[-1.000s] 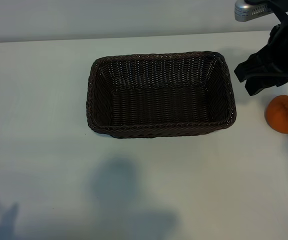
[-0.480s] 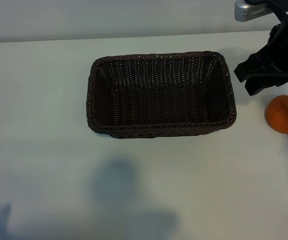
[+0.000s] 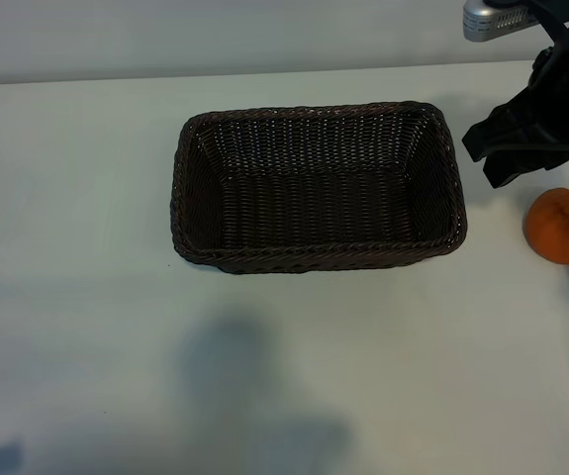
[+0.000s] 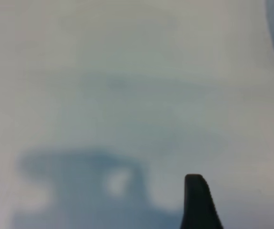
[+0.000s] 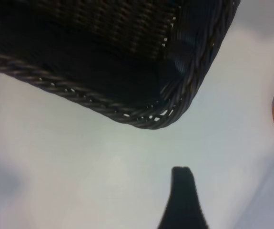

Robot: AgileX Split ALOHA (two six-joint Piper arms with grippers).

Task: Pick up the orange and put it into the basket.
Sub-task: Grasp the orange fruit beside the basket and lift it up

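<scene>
- The orange is small, round and bright orange, with dimpled skin and a bumpy raised stem end at its top. It lies on the white table, near the right edge of the exterior view, to the right of the basket and apart from it.
- The basket is a large rectangular one of dark-brown woven wicker, with rounded corners, sloping sides and a braided rim. It stands in the middle of the table and nothing lies inside it.
- The right gripper hangs over the table between the basket's right end and the orange, touching neither. Its dark jaws stand apart and hold nothing.
- The left gripper does not appear in the exterior view. The left wrist view shows only one dark fingertip over bare table and a soft shadow; the jaws are spread and nothing is between them.
- In the right wrist view, only one corner of the basket is seen, and the orange is cut off at the picture's edge, so just a thin orange slice of it shows. One fingertip of the gripper is visible there.
- The upper part of the right arm is cut off by the exterior view's edge.
- Count: one orange, one basket, two grippers.
</scene>
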